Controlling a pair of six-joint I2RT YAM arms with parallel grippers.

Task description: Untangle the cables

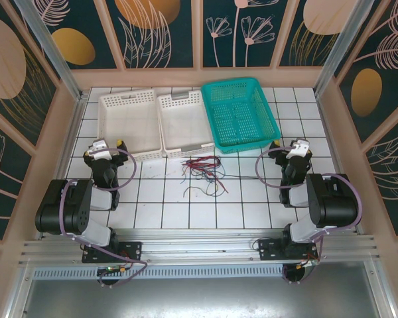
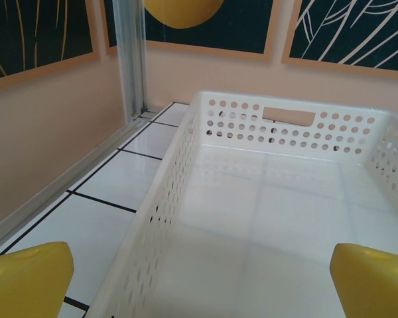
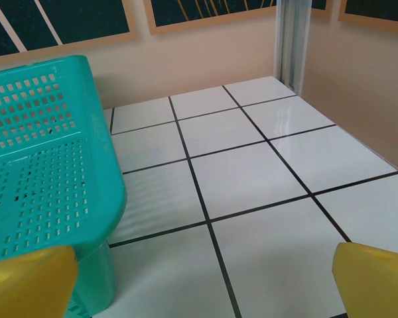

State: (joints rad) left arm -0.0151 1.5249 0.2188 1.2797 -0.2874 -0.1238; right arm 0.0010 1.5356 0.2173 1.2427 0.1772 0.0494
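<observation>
Left hand (image 1: pixel 107 144), right hand (image 1: pixel 290 144) released — tangled cables (image 1: pixel 202 169) between, two white baskets (image 1: pixel 129 126) (image 1: pixel 184 122), one teal basket (image 1: pixel 240 114)

No text, label, brand, number or sign can be read anywhere: the white baskets (image 1: pixel 129 122), the teal basket (image 1: pixel 240 112) and the patterned wall panels (image 1: pixel 159 30) carry no lettering.

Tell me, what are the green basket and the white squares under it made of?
The green basket looks like moulded plastic: smooth, slightly shiny, with rows of small holes. The white squares look like glossy tiles: they mirror light between dark lines, though they may be printed.
</observation>
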